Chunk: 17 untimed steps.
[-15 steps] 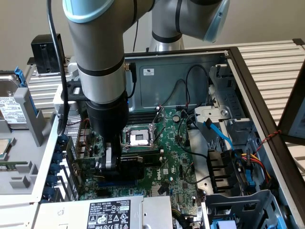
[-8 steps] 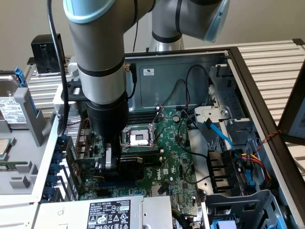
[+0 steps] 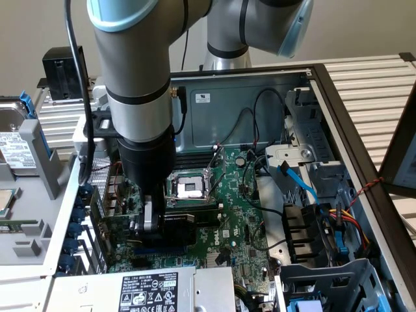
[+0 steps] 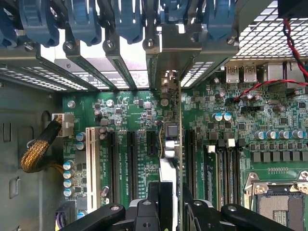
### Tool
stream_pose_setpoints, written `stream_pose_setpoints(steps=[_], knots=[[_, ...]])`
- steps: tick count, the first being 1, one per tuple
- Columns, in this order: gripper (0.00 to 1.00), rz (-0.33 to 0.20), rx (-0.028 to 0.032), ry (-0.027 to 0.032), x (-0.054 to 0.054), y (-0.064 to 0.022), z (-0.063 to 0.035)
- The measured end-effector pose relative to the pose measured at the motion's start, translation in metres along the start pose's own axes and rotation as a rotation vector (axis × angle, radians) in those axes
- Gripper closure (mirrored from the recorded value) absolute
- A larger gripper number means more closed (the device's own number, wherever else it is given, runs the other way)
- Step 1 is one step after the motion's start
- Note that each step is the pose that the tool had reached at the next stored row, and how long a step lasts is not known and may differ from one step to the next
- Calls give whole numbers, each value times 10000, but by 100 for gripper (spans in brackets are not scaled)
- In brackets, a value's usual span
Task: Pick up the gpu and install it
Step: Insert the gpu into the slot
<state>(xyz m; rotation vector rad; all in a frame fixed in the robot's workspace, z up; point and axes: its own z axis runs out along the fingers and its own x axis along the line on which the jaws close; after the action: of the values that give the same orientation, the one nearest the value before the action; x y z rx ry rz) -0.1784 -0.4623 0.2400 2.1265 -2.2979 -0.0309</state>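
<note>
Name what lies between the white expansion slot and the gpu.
Three black slots, two long and one short, sit on the motherboard between the white slot and the gpu held edge-on by the gripper; the wrist view shows this.

gpu (image 4: 169,137), green board with black shroud, upright on edge, gripped in end effector (image 4: 171,206), over motherboard (image 4: 96,103) expansion slots
</note>
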Motion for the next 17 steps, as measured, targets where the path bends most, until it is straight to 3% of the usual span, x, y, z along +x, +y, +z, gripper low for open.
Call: stream_pose_setpoints(steps=[17], knots=[[72, -1, -5, 0, -1, -1, -10]])
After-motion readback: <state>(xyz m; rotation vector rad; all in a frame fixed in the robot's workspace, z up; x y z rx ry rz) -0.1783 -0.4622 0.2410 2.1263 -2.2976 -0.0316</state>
